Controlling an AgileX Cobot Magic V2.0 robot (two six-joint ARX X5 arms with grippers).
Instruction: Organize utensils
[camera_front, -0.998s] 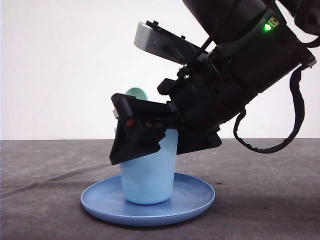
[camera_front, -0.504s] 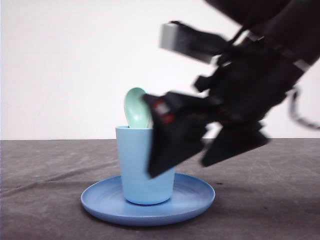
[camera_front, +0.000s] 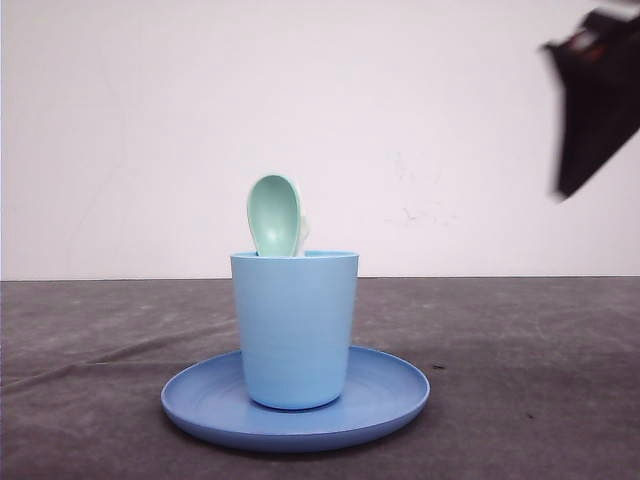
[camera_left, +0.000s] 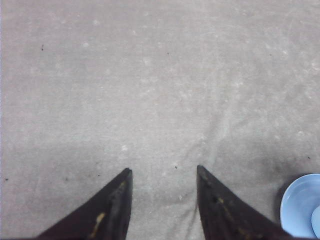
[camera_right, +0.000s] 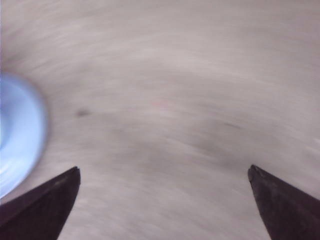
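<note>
A mint-green spoon (camera_front: 274, 214) stands bowl-up inside the light blue cup (camera_front: 295, 328), which sits on the round blue plate (camera_front: 392, 388). A sliver of the white fork (camera_front: 303, 235) peeks out behind the spoon's bowl. My right gripper (camera_right: 164, 170) is wide open over bare grey cloth with nothing between its fingers; in the front view it is a blurred black shape (camera_front: 598, 108) high at the far right. My left gripper (camera_left: 163, 171) is open over bare cloth, nothing held.
Grey cloth covers the table (camera_front: 520, 340), with a white wall behind. The plate's edge (camera_left: 301, 205) shows beside my left gripper, and as a blurred blue patch (camera_right: 17, 135) in the right wrist view.
My right arm has pulled away from the cup, rising up and to the right. The spoon and fork stay standing in the cup.
</note>
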